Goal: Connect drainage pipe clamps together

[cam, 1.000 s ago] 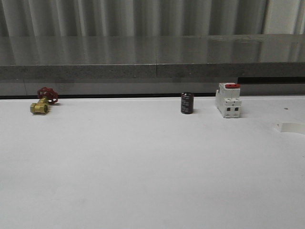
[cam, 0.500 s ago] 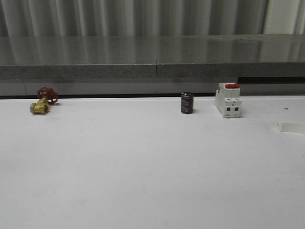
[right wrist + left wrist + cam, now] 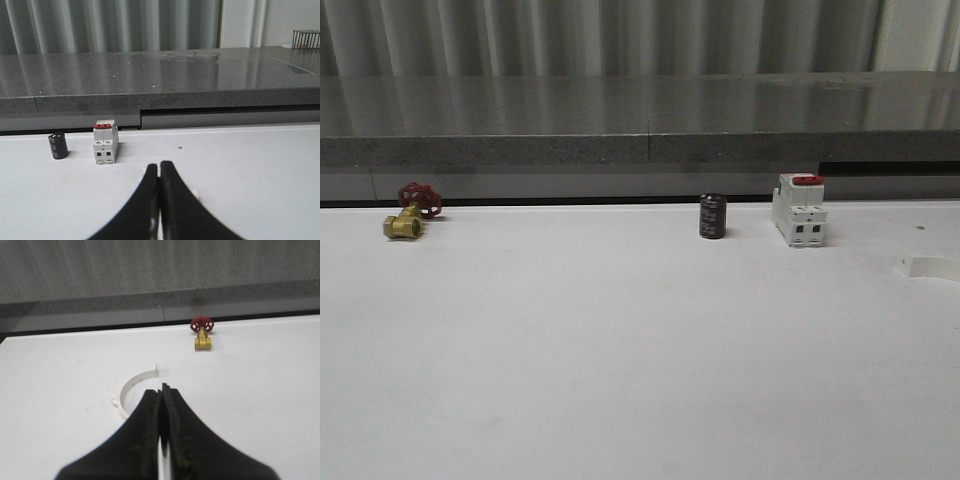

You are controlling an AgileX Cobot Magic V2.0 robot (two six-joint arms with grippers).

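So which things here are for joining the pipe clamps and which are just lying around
For the job:
- white half-ring clamp, by the shut left tool
- white piece at the table's right edge, possibly the other half

Lying about:
- brass valve
- black cylinder
- breaker

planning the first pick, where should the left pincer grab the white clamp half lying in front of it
Grip the clamp half on its thin curved band, mid-arc, coming straight down with one finger inside the curve and one outside. It lies flat on the table, so the wall is the only graspable edge. The left pincer is shut and would need opening first.
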